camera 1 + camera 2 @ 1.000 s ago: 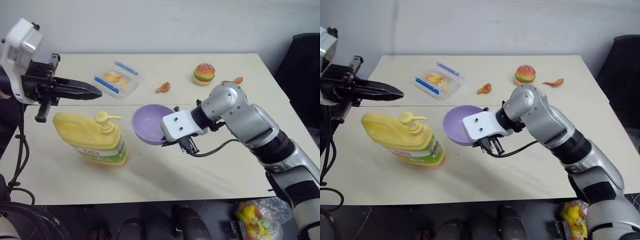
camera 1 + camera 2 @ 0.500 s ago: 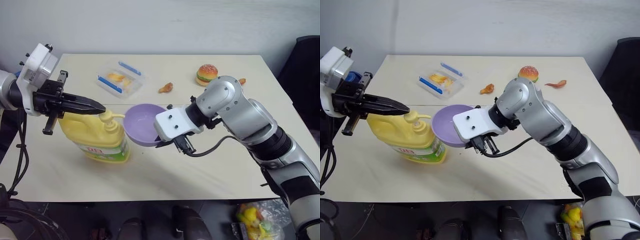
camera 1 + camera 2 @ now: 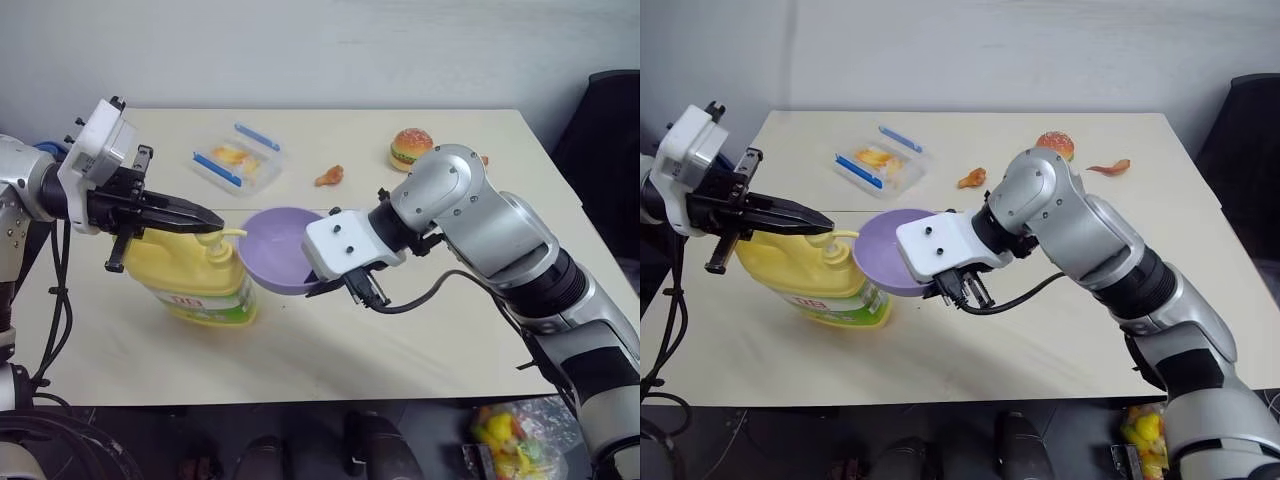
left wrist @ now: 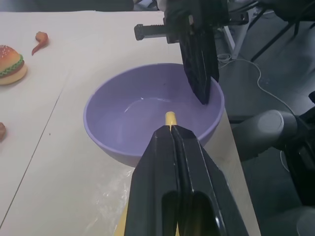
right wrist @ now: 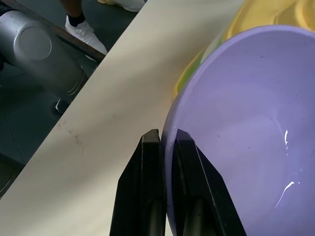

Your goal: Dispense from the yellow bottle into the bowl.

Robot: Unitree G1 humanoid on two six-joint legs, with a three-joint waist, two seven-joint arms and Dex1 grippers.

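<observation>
Already the setup looks done: on the left of the table [image 3: 330,360], the left gripper [image 3: 212,218], its fingers pressed together and holding nothing, rests its tips at the pump of the yellow bottle [image 3: 190,280], whose spout pokes over the rim of the bowl [image 3: 275,248]. To the right, the right gripper [image 5: 162,142] has its fingers pinched on the bowl's rim, holding it tilted against the bottle. The bowl appears empty, so pumping remains.

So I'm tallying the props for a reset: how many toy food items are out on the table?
4, all on the far half: a burger at the far right, a reddish piece beside it, a chicken piece mid-table, and yellow food inside the clear container. Others may be hidden behind the arms.
</observation>
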